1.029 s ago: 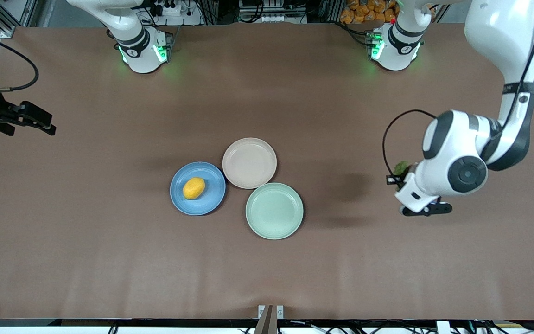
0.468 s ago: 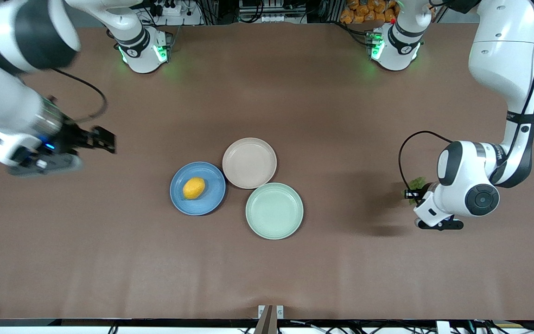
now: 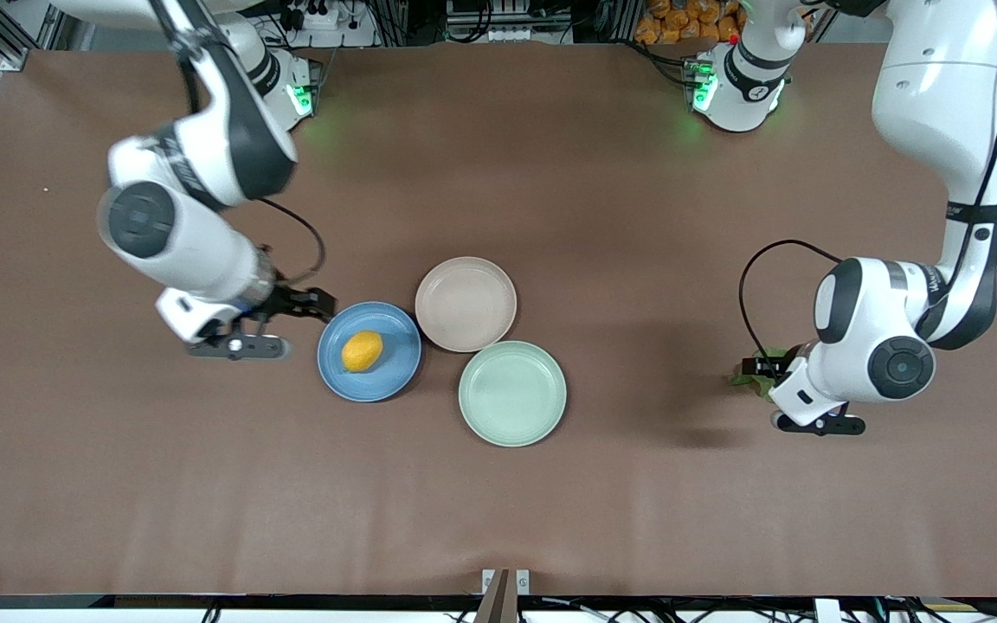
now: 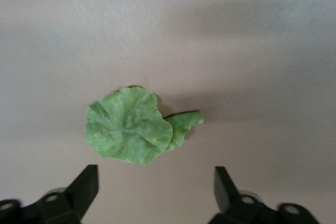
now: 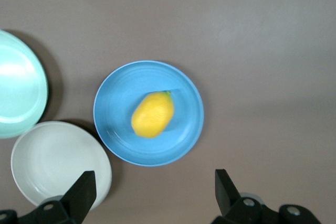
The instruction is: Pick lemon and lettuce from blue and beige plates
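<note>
The lemon (image 3: 362, 350) lies on the blue plate (image 3: 395, 376); it also shows in the right wrist view (image 5: 152, 114) on that plate (image 5: 113, 124). The beige plate (image 3: 466, 304) is bare. My right gripper (image 3: 306, 304) is open and empty in the air beside the blue plate's rim, toward the right arm's end. The lettuce (image 4: 128, 132) lies flat on the bare table toward the left arm's end, partly seen in the front view (image 3: 751, 379). My left gripper (image 4: 155, 192) is open just above it, not touching it.
A mint-green plate (image 3: 511, 393) touches the beige plate, nearer to the front camera; it shows in the right wrist view (image 5: 18, 90) beside the beige plate (image 5: 52, 161). The brown table (image 3: 498, 502) is bare nearer the camera.
My right arm has swung in from the table's end to the blue plate. My left arm moved toward its end, lowered, and let the lettuce go onto the table.
</note>
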Tool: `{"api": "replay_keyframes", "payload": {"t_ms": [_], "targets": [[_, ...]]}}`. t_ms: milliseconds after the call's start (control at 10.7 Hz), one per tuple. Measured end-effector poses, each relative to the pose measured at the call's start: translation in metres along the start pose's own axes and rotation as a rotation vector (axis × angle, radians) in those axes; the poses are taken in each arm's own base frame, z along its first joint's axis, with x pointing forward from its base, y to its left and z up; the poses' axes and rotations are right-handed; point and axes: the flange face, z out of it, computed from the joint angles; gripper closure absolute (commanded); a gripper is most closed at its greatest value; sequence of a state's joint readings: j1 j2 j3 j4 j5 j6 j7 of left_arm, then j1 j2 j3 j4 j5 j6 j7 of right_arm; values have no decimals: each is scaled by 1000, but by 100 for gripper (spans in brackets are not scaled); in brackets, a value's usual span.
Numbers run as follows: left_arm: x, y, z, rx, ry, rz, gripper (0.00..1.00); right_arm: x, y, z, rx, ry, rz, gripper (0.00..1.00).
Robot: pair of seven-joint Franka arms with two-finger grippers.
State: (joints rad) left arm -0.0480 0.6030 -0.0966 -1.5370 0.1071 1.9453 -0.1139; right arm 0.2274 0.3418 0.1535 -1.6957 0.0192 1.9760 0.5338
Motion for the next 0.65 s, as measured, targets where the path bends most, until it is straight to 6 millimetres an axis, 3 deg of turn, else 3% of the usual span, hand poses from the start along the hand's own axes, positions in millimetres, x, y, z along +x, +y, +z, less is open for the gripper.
{"api": "replay_keyframes", "payload": {"t_ms": [281, 655], "targets": [[-11, 5, -61, 4, 62, 7, 0, 15, -2, 58, -6, -29, 217, 0], [-53, 4, -167, 20, 100, 4, 0, 24, -8, 98, 8, -25, 384, 0]]}}
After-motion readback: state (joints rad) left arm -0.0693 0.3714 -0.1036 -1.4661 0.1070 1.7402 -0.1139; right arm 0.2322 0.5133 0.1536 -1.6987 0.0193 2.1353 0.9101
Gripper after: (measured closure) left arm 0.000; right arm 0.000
